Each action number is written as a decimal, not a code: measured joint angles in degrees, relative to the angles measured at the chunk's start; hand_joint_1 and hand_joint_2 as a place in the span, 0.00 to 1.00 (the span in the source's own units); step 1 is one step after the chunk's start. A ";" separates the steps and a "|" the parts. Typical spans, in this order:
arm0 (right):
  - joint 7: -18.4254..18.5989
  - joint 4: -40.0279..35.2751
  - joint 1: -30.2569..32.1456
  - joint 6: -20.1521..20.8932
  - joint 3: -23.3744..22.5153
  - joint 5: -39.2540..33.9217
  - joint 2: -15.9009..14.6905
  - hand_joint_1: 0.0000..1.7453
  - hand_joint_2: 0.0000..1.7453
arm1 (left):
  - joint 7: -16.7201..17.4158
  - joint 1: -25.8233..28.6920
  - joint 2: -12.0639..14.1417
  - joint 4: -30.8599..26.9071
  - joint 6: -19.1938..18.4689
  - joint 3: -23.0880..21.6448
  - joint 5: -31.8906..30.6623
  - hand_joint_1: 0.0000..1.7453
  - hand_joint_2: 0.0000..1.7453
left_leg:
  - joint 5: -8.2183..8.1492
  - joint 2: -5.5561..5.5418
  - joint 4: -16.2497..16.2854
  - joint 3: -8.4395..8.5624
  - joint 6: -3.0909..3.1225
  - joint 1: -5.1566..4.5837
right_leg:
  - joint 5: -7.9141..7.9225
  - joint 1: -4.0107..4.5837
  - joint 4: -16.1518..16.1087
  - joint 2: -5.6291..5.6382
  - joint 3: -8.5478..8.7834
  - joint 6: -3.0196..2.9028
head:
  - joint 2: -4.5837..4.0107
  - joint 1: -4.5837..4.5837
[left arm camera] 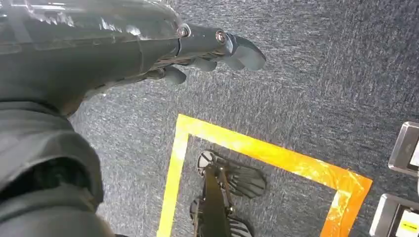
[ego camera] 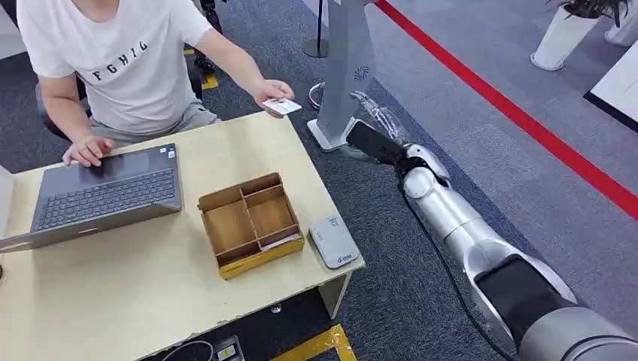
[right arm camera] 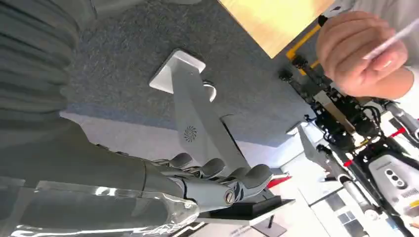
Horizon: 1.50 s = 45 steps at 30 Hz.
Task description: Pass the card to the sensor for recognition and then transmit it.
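the task is looking barely begun: the card (ego camera: 283,106) is sitting in the person's hand (ego camera: 271,93), held out past the far corner of the table (ego camera: 135,293) toward the robot, and the robot is holding nothing yet. the right hand (ego camera: 376,124) is reaching up beside the table, near the card but apart from it; in the right wrist view its fingers (right arm camera: 222,173) are lying loosely spread with nothing between them, while the person's hand (right arm camera: 363,54) is pinching the card at the far side. taking the card, presenting it to the sensor (ego camera: 333,241) and handing it on are all remaining, by this judgement. the grey sensor is lying at the near corner of the table, just beside the wooden tray (ego camera: 250,223). the tray's compartments are looking mostly bare, though something pale and flat is lying in the near slot. the left hand (left arm camera: 207,54) is hanging over the carpet, its fingers partly curled and gripping nothing.
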 joint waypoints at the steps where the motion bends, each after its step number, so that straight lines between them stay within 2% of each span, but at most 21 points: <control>1: -0.02 0.00 -0.17 0.00 0.09 0.24 0.09 0.00 1.00 | 0.00 -0.01 0.00 0.00 0.00 -0.20 -0.04 0.00 0.00 | 0.00 0.00 0.00 0.00 0.00 0.00 | 0.00 0.00 0.00 0.00 0.00 0.00 | 0.00 0.02; 13: -0.90 1.07 -2.67 -0.02 2.36 1.66 0.96 0.00 1.00 | -0.20 -0.07 0.15 0.00 -0.15 -1.05 -1.01 0.00 0.00 | 0.00 0.00 0.00 0.00 0.00 0.00 | 0.00 0.00 0.00 0.00 -0.01 0.00 | 0.00 0.00; 27: -3.15 8.35 -9.22 -1.40 4.96 4.83 3.08 0.00 1.00 | -1.22 -0.18 0.48 0.00 -0.55 -2.19 -1.36 0.00 0.00 | 0.03 0.00 0.00 0.00 0.00 0.00 | 0.00 0.00 0.01 0.00 -0.01 0.00 | 0.00 0.00; 40: -3.65 12.39 -10.64 -3.32 6.75 6.01 4.46 0.00 1.00 | -1.22 -0.18 0.48 0.00 -0.50 -2.64 -1.09 0.00 0.00 | 0.03 0.00 0.00 0.00 0.00 0.00 | 0.00 0.00 0.01 0.00 -0.01 0.00 | 0.00 0.00; 41: -3.65 12.59 -10.72 -3.43 6.86 6.05 4.54 0.03 1.00 | -1.22 -0.18 0.48 0.00 -0.48 -2.67 -1.05 0.00 0.00 | 0.03 0.00 0.00 0.00 0.00 0.00 | 0.00 0.00 0.01 0.00 -0.01 0.00 | 0.02 0.00; 42: -3.67 12.81 -10.85 -3.61 7.06 6.12 4.63 1.00 1.00 | -1.20 -0.18 0.48 0.00 -0.48 -2.67 -0.98 0.00 0.00 | 0.03 0.00 0.00 0.00 0.00 0.00 | 0.00 0.00 0.02 0.01 -0.01 0.00 | 0.00 0.00; 45: -3.95 13.38 -11.09 -4.06 7.45 6.60 4.94 1.00 1.00 | -1.18 -0.18 0.46 0.00 -0.42 -2.69 -0.74 0.00 0.00 | 0.03 0.00 0.00 0.00 0.00 0.00 | 0.00 0.00 0.01 0.00 -0.01 0.00 | 0.02 0.00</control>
